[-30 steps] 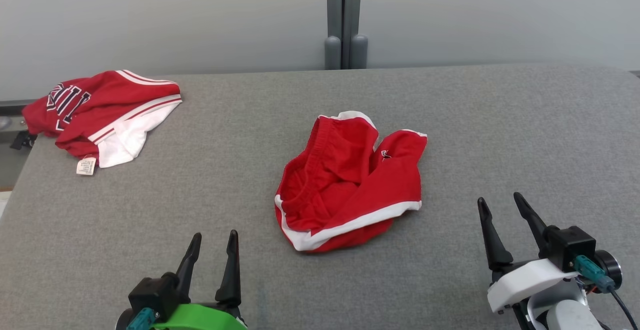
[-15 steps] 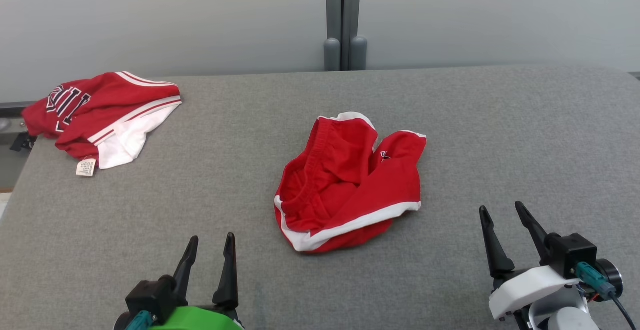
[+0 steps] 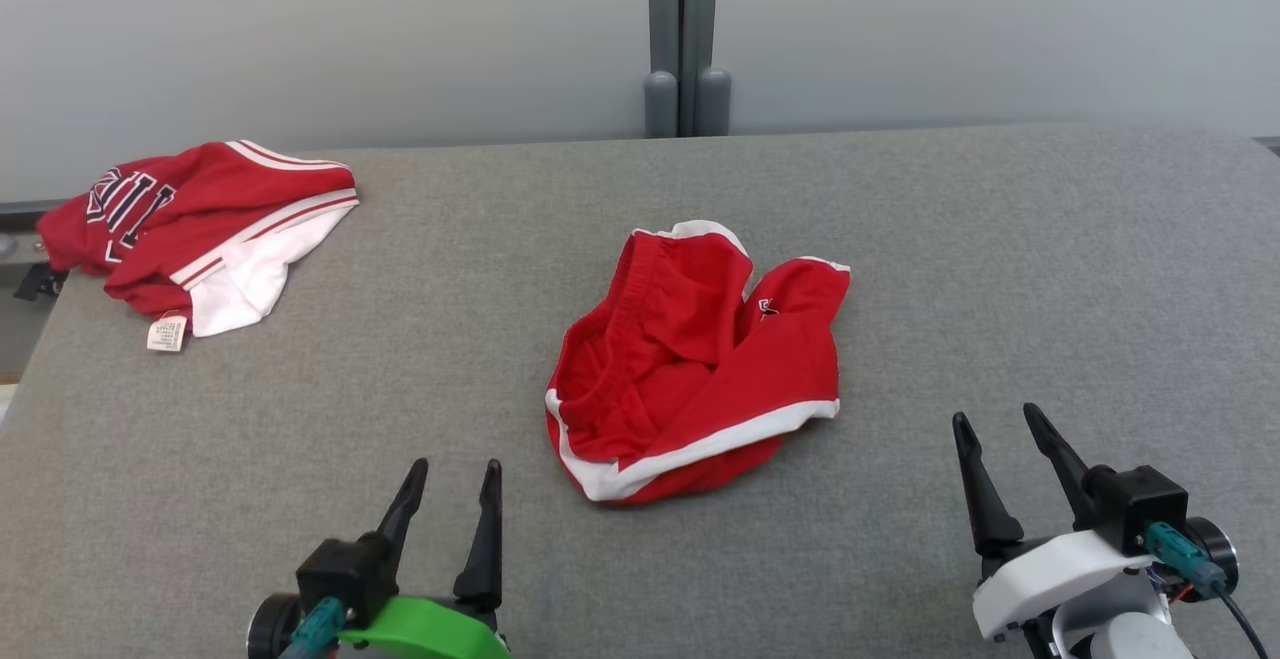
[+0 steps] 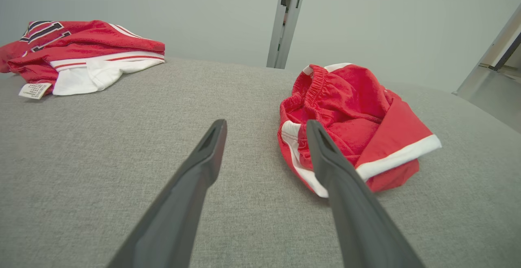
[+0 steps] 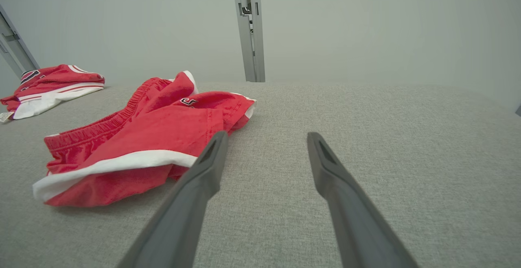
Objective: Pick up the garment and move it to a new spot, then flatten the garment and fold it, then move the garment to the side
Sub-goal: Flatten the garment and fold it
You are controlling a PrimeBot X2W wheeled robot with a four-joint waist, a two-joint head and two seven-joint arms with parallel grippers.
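Red shorts mid grey fabric surface, jersey far left, left gripper, right gripper spread, empty

Grey fabric surface with crumpled red shorts at centre, red-and-white jersey at far left

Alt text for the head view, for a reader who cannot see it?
Crumpled red shorts with white trim lie in the middle of a grey fabric-covered table. A second red-and-white garment sits far left. The left pincer and right pincer, both open, hover nearer the camera, empty.
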